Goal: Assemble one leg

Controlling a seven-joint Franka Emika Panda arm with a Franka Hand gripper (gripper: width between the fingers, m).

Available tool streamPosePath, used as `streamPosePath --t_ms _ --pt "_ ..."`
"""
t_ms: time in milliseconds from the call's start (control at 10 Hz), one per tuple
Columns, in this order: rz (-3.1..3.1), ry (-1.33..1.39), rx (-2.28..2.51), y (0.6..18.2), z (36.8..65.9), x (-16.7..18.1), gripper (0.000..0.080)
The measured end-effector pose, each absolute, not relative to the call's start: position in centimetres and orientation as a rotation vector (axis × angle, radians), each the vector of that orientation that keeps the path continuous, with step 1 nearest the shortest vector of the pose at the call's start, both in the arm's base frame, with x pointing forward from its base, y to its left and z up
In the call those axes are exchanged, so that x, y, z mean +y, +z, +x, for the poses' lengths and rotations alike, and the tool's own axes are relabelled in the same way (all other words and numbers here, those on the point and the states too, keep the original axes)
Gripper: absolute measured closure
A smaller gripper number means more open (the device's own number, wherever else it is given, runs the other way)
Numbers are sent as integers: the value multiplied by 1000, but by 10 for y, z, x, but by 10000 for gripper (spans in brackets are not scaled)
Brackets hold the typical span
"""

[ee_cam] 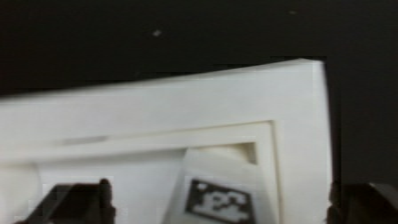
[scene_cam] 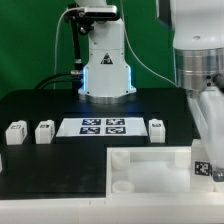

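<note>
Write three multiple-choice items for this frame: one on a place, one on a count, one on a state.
1. Where does the marker board lie?
A. On the large white piece
B. On the black table in front of the robot base
C. Between the jaws

2. How many legs stand on the table in line with the marker board?
A. One
B. Three
C. Five

3. How do the jaws stand?
A. Open
B. Shut on the marker board
C. Out of view

Key:
1 B: the marker board lies flat on the table before the robot base.
2 B: the legs make two on the exterior view's left and one on its right.
3 A: in the wrist view the fingers stand wide apart, clear of the tagged leg between them.
</note>
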State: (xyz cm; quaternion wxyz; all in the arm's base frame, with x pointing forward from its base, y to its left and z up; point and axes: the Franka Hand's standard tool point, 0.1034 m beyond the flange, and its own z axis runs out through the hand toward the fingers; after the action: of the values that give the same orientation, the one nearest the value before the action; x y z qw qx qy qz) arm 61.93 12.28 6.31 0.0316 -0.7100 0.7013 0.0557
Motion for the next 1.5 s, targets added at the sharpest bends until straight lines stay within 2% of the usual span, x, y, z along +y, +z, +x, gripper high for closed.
streamPosePath --t_ms 200,500,800,1000,1200,1300,1500 --pt "-2496 174 1784 63 605 119 152" --pt "-2744 155 1335 62 605 117 150" --pt "-2996 34 589 64 615 120 150" --pt "-3020 3 431 65 618 117 150" --pt "-3012 5 490 64 618 116 429" --pt "-2981 13 642 64 618 117 511" --pt "-2901 27 943 64 618 117 510"
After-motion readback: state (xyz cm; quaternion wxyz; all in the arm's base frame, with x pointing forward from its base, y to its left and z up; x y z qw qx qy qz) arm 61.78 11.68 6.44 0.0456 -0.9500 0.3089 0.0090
